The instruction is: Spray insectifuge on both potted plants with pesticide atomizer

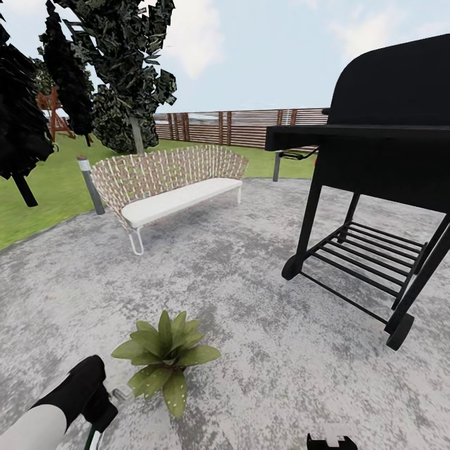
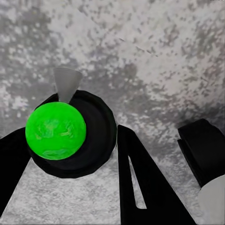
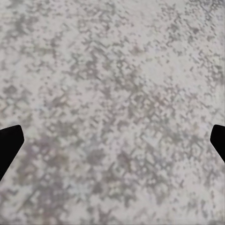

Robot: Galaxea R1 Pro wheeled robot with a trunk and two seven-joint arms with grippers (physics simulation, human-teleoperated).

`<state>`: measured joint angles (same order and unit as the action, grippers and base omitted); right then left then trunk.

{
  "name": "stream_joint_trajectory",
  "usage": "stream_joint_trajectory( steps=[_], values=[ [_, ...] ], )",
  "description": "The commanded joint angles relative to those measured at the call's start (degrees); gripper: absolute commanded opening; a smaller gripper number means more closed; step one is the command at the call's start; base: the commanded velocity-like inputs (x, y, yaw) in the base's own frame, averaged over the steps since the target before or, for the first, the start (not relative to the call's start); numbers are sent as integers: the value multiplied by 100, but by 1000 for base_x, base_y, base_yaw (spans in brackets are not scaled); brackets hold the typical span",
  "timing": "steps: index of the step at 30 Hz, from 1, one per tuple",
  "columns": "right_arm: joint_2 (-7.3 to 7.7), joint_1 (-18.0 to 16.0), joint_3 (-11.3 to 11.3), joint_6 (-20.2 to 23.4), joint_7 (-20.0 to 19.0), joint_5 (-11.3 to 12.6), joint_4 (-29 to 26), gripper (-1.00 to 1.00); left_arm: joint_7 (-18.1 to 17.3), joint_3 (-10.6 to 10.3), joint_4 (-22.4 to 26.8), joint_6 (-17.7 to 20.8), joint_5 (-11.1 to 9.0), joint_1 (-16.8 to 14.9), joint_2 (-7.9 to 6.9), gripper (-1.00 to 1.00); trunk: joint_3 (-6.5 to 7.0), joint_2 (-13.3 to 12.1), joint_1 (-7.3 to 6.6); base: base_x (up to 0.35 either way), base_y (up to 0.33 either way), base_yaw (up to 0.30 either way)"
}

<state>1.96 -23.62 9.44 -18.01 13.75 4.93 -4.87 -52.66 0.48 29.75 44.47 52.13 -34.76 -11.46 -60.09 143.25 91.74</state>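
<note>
left gripper (image 2: 70,154): the black fingers (image 2: 140,187) sit on either side of the pesticide atomizer (image 2: 70,133), close against its dark round body, so it reads as gripped – the green spot faces the wrist camera and a pale cone-shaped nozzle points away from the jaws toward the ground.
right gripper (image 3: 112,140): jaws spread wide with nothing between them, only speckled paving (image 3: 112,70) ahead; in the head view just its tip shows (image 1: 331,437) at the bottom edge.
nearest plant: one potted plant (image 1: 165,353) lies just ahead of and beside the left arm (image 1: 69,400), leaves spread low over the paving; its pot is hidden under them.
risk – spray: the nozzle looks aimed at bare paving, not at leaves, so a spray from here would likely miss; the wrist needs turning toward the rosette first.
risk – contact: the left arm is close to the near leaves, and a careless swing could brush or tip the plant.
risk – grip: the bottle is round and smooth, so I judge it could twist between the jaws.
open room: wide bare paving ahead and to the right of the jaws.
far edges: the black grill (image 1: 375,187) stands well off to the right, the woven bench (image 1: 172,184) further ahead, then lawn (image 1: 44,194) and fence (image 1: 250,125).
</note>
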Motion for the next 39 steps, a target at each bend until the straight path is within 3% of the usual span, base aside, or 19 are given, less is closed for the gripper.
stream_joint_trajectory(
  steps=[1, 8, 11, 13, 17, 19, 22, 25, 29, 34, 39],
  values=[
    [0, -3, 49, -18, 14, 52, 3, 100, -47, 6, 20, -32, 23, 7, -8, -100, -5, 2, -1, 0, 0, 0],
    [-1, -3, 50, -18, 16, 52, 3, 100, -7, -11, 51, -154, 39, 24, -14, -100, -5, 2, -1, -123, 43, 0],
    [-2, -3, 47, -18, 21, 52, 3, 100, 283, -10, 49, -156, 29, 29, 17, -100, -5, 2, -1, -272, 189, 0],
    [-2, -3, 49, -18, 22, 52, 3, 100, 676, 4, 22, -162, -26, 30, 61, -100, -5, 2, -1, -267, 231, 0],
    [-2, -3, 50, -18, 23, 52, 3, 100, 785, 35, 39, -316, -51, 30, 94, -100, -5, 2, -1, -116, 97, 0],
    [-2, -3, 50, -18, 23, 52, 2, 100, 805, 34, -16, -587, -121, 30, 100, -100, -5, 2, -1, -20, 17, 0],
    [-4, -3, 50, -18, 23, 52, -4, 100, 821, 25, -10, -689, -306, 30, 111, -100, -5, 2, -1, -6, 5, 0],
    [-10, -3, 50, -18, 23, 58, -5, 100, 833, 17, 40, -693, -450, 25, 274, -100, -5, 2, -1, -1, 1, 0],
    [-11, -3, 37, -18, 23, 60, -13, 100, 856, 34, 48, -681, -516, 22, 689, -100, -11, 2, -1, 0, 0, 38],
    [-11, -3, 34, -18, 23, 60, -14, 100, 1210, 83, 43, -669, -559, 22, 841, -100, -38, 2, -1, 0, 0, 160],
    [-11, -3, 35, -18, 23, 61, -14, 100, 1356, 280, 28, -667, -563, 23, 940, -100, -50, 2, -1, 0, 0, 71]
  ],
)
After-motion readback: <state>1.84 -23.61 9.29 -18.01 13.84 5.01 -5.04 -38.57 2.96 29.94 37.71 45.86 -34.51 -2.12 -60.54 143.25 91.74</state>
